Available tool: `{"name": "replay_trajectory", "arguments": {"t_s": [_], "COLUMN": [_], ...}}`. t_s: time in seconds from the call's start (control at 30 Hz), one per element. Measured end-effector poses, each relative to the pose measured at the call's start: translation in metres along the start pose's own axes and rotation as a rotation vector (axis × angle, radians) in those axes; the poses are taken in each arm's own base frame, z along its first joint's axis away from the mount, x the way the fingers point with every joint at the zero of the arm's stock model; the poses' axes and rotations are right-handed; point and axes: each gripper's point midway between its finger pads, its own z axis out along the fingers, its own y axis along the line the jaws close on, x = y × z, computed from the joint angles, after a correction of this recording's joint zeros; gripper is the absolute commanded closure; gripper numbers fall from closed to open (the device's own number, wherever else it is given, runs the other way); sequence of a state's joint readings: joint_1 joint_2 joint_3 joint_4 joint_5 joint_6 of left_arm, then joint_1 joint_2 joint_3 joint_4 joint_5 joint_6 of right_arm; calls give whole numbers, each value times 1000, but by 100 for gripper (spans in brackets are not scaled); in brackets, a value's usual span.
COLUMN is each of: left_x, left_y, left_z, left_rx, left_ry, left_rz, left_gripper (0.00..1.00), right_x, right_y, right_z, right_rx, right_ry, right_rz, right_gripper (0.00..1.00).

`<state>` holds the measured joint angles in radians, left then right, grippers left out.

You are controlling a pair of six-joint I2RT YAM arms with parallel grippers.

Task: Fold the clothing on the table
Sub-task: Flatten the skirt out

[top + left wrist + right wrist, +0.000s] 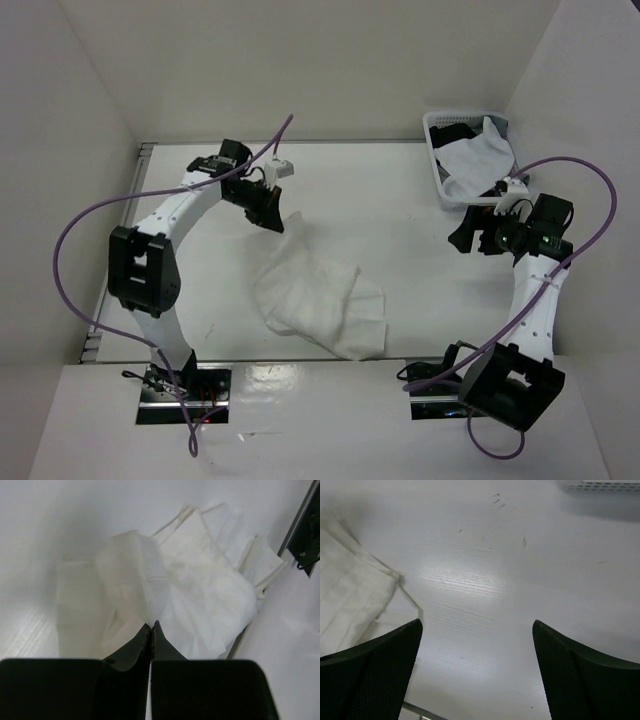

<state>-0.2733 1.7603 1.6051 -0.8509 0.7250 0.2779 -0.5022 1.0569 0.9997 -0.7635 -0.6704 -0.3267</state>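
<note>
The left gripper (151, 626) has its jaws pressed together on a far-left fold of the clothing (320, 300), which lies crumpled mid-counter (400, 200), slightly toward the near side. The right gripper (476, 625), jaws wide apart and holding nothing, hangs over bare counter right of the clothing, near a basket (436, 170).

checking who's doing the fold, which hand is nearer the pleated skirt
Left. The left hand is shut on the far corner of the skirt. The right hand hangs open well off to the right of it, beside the basket, touching nothing.
</note>
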Motion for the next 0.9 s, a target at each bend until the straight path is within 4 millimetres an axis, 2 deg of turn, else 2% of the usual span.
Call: {"name": "replay_trajectory", "arguments": {"t_s": [0.13, 0.2, 0.27, 0.43, 0.57, 0.73, 0.9], "left_x": [68, 92, 108, 114, 126, 147, 158], "left_y": [50, 68, 84, 123, 149, 172, 186], "left_z": [37, 42, 38, 19, 5, -13, -32], "left_rx": [19, 7, -35, -148, -239, -333, -384], "left_ry": [129, 153, 163, 99, 72, 50, 13], "left_rz": [-205, -278, -348, -440, -506, -581, -633], "left_gripper": [100, 100, 100, 100, 100, 100, 100], "right_x": [9, 14, 16, 18, 23, 44, 72], "right_y": [-4, 1, 13, 53, 87, 133, 169], "right_z": [14, 23, 37, 75, 117, 168, 197], "right_rx": [-32, -60, -106, -236, -332, -450, -540], "right_ry": [55, 93, 145, 264, 376, 502, 594], "right_rz": [24, 19, -14, -115, -188, -232, -229], "right_gripper": [7, 7, 7, 11, 14, 18, 19]}}
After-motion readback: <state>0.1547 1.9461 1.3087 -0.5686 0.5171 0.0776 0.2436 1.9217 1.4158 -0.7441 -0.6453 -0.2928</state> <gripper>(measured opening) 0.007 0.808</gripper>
